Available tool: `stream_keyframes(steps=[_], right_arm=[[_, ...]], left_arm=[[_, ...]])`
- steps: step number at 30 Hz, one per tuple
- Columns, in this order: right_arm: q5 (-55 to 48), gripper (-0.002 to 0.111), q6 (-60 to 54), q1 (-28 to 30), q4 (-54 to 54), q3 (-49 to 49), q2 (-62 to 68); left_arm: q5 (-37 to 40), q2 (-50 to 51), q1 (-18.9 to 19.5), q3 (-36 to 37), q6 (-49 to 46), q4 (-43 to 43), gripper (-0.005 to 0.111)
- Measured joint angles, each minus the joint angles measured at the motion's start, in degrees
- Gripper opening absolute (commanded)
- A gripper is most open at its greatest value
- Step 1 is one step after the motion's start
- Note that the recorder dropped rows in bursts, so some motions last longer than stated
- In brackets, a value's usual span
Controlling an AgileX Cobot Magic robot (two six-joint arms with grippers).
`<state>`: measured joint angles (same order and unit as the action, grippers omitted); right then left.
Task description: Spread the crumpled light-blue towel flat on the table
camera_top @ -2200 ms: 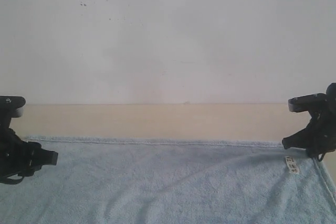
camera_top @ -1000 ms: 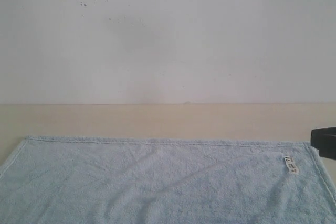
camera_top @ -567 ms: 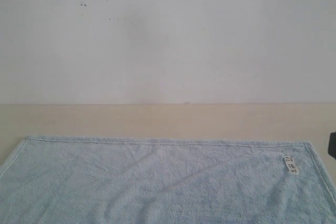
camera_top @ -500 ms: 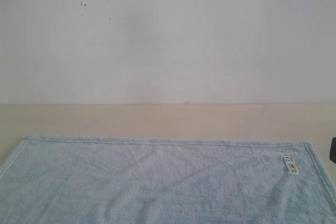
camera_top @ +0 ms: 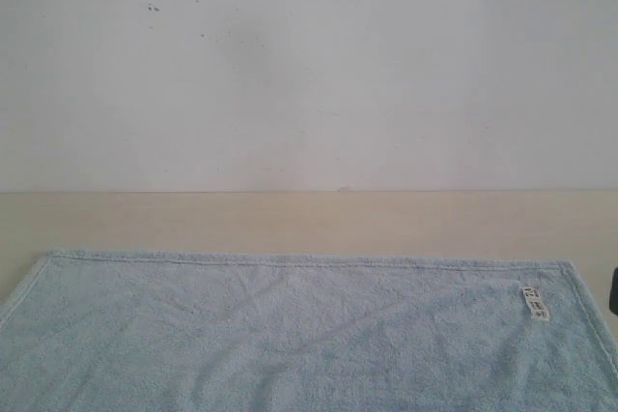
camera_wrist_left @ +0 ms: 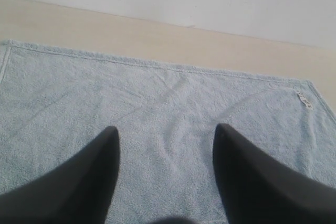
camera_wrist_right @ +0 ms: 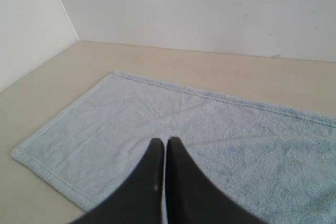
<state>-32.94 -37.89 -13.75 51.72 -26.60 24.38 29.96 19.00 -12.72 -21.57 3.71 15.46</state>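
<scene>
The pale-blue towel (camera_top: pixel 290 335) lies spread flat on the beige table (camera_top: pixel 290 219), its stitched far hem straight and its white label (camera_top: pixel 535 303) near the far right corner. Both grippers are out of the exterior view, apart from a dark sliver at the right edge. In the left wrist view, my left gripper (camera_wrist_left: pixel 167 132) hangs open above the towel (camera_wrist_left: pixel 157 103), nothing between its fingers. In the right wrist view, my right gripper (camera_wrist_right: pixel 165 141) is shut and empty, raised over the towel (camera_wrist_right: pixel 210 129).
A white speckled wall (camera_top: pixel 309 65) rises behind the table. A second white wall (camera_wrist_right: pixel 26 24) meets it at a corner in the right wrist view. Bare table shows beyond the towel's far hem and beside its end (camera_wrist_right: pixel 47 108).
Both arms have drawn back off the towel's far corners and left the exterior view. The towel stays flat where it was released.
</scene>
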Motion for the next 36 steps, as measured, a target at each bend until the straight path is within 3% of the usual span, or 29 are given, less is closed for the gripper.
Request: stream_keyframes(steps=[7, 13, 17, 23, 31, 36], right_arm=[[1.7, 0.001, 0.0, 0.0, 0.0, 3.8, -5.1], [11.9, 0.001, 0.1, 0.0, -0.5, 12.3, -14.3], [15.9, 0.001, 5.9, 0.0, -9.7, 16.7, -19.5], [17.5, 0.001, 27.1, 0.0, -32.2, 20.5, -22.4], [19.8, 0.001, 35.5, 0.0, -38.2, 26.2, -22.6], [16.2, 0.001, 36.1, 0.0, -39.7, 26.4, -23.9]], left_arm=[[0.0, 0.0, 0.0, 0.0, 0.0, 0.0, 0.051], [0.0, 0.0, 0.0, 0.0, -0.1, 0.0, 0.051], [0.0, 0.0, 0.0, 0.0, -0.1, 0.0, 0.051], [0.0, 0.0, 0.0, 0.0, -0.1, 0.0, 0.051], [0.0, 0.0, 0.0, 0.0, -0.1, 0.0, 0.051], [0.0, 0.0, 0.0, 0.0, -0.1, 0.0, 0.051]])
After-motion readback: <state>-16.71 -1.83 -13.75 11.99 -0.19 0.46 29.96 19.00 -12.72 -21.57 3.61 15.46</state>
